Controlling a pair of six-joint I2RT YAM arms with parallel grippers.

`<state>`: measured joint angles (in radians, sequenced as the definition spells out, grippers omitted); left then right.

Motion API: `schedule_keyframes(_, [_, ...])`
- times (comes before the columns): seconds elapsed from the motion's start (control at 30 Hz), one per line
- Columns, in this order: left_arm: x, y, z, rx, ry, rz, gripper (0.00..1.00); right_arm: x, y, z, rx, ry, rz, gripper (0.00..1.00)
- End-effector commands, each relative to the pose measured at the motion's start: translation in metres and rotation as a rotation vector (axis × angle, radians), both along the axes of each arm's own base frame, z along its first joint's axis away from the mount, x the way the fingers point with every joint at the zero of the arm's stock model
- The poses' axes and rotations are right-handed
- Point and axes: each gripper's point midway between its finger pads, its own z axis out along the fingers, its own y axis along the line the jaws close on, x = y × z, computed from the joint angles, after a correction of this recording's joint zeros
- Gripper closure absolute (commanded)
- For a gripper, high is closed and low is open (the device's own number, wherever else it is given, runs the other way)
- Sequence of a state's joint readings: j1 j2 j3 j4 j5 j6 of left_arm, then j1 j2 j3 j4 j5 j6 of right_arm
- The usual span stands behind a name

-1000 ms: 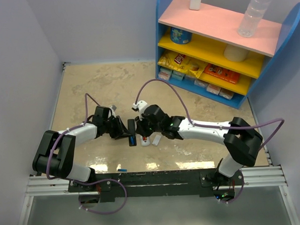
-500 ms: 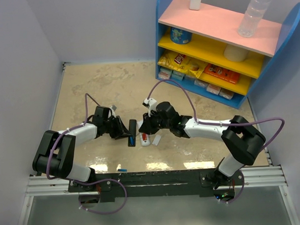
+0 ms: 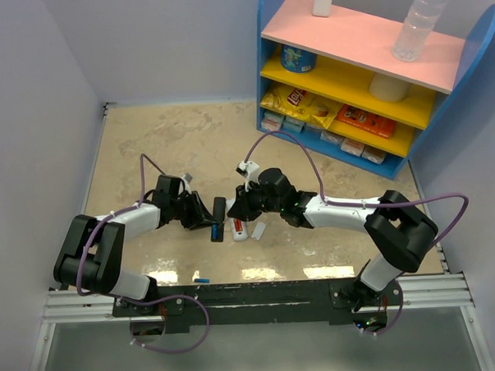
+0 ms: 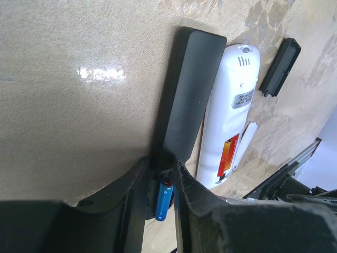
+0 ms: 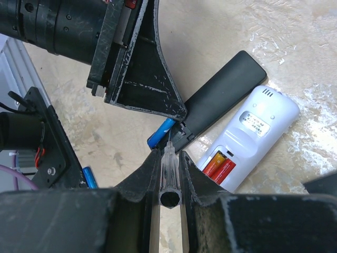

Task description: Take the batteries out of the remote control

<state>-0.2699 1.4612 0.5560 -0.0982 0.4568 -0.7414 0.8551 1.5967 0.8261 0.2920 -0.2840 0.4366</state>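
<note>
One blue battery [image 3: 202,280] lies loose on the near side of the black remote control [image 4: 189,89], well apart from it, so I judge the unloading begun. The left gripper [image 4: 163,167] is clamped on that remote's end, where a second blue battery [image 5: 159,133] sits in the open bay. The right gripper [image 5: 169,155], pinched on a clear stick [image 5: 169,174], aims at that cell. Just right of the black remote, the white remote [image 4: 231,105] still holds its orange-red batteries [image 5: 218,166], with a black cover plate [image 4: 280,67] lying beyond.
</note>
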Motion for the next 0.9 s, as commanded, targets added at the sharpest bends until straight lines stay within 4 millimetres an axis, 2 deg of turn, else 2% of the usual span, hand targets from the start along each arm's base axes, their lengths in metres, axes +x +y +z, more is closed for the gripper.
schedule_keyframes(0.0, [-0.024,0.012,-0.024,0.077,0.084,0.0,0.7,0.004,0.008,0.021,0.065,-0.038,0.007,1.0])
schedule_keyframes(0.4, [-0.021,0.012,-0.021,0.078,0.071,0.005,0.7,-0.001,0.01,0.022,0.068,-0.014,0.032,1.0])
schedule_keyframes(0.87, [-0.019,0.014,-0.019,0.089,0.061,0.009,0.7,-0.02,0.013,0.029,0.091,0.004,0.095,1.0])
